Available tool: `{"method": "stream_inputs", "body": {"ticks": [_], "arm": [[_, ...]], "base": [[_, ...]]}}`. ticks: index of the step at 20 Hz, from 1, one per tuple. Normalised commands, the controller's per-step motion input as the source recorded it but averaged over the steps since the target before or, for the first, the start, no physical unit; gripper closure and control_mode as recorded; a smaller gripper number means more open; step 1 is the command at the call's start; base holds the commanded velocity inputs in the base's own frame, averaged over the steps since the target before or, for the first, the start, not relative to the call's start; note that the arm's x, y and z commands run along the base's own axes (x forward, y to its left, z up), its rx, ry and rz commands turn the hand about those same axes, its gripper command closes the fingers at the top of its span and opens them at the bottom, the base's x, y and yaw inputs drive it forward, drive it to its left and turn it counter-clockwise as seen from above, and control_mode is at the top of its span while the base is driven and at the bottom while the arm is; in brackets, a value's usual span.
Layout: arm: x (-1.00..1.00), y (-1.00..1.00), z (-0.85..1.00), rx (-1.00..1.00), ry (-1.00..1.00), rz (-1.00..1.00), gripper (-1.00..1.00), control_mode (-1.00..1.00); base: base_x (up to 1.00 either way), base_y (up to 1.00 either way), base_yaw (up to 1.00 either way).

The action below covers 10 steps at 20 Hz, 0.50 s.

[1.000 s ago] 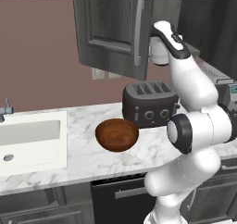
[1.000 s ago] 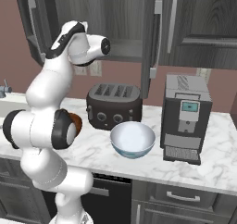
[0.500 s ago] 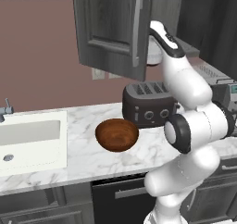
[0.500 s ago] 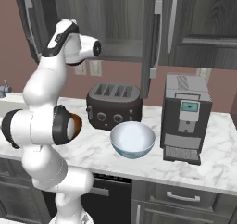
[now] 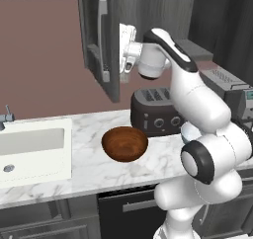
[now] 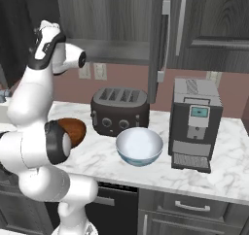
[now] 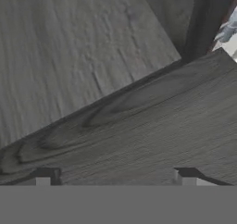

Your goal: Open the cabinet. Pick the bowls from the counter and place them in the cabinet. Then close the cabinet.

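Gripper [image 5: 124,53]: released, jaws wide, nothing held, high beside the open cabinet [image 5: 101,40] door.
Door: just ahead of the hand, handle upright.
Bowls: brown [image 5: 124,143] and white [image 6: 139,145], far below on the counter [image 5: 84,159].

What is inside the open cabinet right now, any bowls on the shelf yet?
No bowls on the part of the cabinet shelf that shows. The wooden bowl and the white bowl sit on the counter. The arm hides the shelf's left end.
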Motion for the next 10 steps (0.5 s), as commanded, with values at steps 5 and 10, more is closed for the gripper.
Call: {"method": "stream_inputs", "body": {"ticks": [5, 10], "arm": [[-0.31, 1.0, 0.0, 0.16, 0.07, 0.08, -1.0, -1.0], [-0.05, 1.0, 0.0, 0.17, 0.03, 0.06, -1.0, -1.0]], "base": [[0.0, 0.0, 0.0], [0.0, 0.0, 0.0]]}}
